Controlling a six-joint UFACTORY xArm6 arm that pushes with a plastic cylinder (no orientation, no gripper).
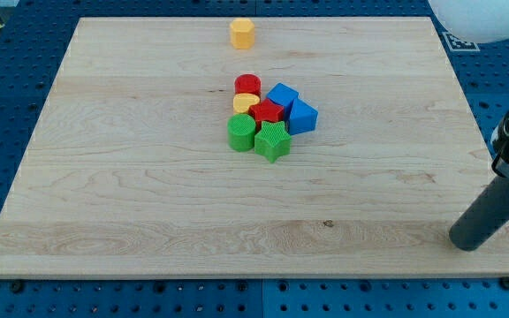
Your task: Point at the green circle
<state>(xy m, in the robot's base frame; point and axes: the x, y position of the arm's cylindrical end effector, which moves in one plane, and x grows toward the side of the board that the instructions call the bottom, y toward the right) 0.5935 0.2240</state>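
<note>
The green circle (241, 132) is a round green block at the left of a tight cluster near the board's middle. A green star (272, 141) touches it on the right. Behind them sit a red star (266, 112), a yellow block (246, 102) and a red round block (247, 85). A blue cube (282, 96) and a blue triangular block (301, 117) form the cluster's right side. My tip (472, 240) rests at the board's lower right corner, far to the right of and below the cluster, touching no block.
A yellow hexagon block (242, 33) stands alone near the board's top edge. The wooden board (131, 203) lies on a blue perforated table (3, 88). A white object (484, 19) sits at the top right corner.
</note>
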